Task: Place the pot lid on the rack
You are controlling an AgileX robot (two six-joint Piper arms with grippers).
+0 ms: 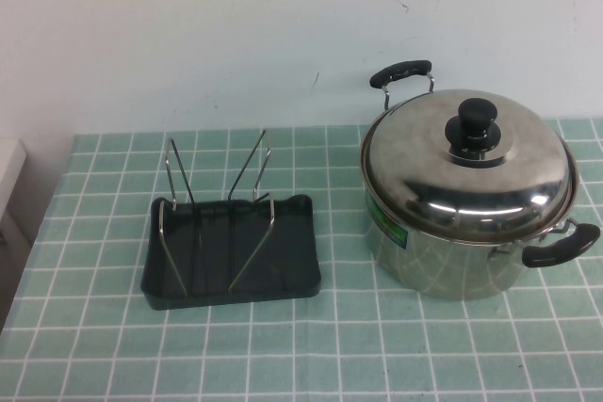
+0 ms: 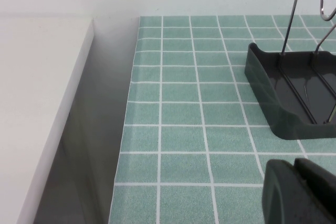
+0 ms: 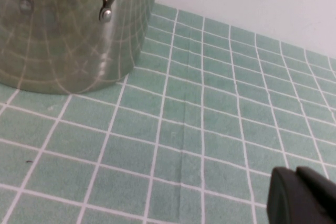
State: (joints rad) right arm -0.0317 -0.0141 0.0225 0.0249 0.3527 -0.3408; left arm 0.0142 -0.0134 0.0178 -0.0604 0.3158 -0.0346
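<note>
Green tablecloth [image 1: 311, 355] sitting bare up front | lid [image 1: 468, 162] sitting on pot [image 1: 452, 261], right of rack [image 1: 231, 247] | right gripper [image 3: 304, 198] looking nearer, near pot | left gripper [image 2: 299, 190] parked near rack | both grippers shut, empty

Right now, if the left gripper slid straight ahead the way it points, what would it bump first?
Probably the rack; the left gripper sits low just before its near corner. The right gripper is parked beside the pot.

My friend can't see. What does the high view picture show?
A shiny domed steel pot lid with a black knob sits on a deep steel pot at the right of a green tiled table. A small black rack with wire loops stands empty at the left. Neither gripper shows here.
</note>
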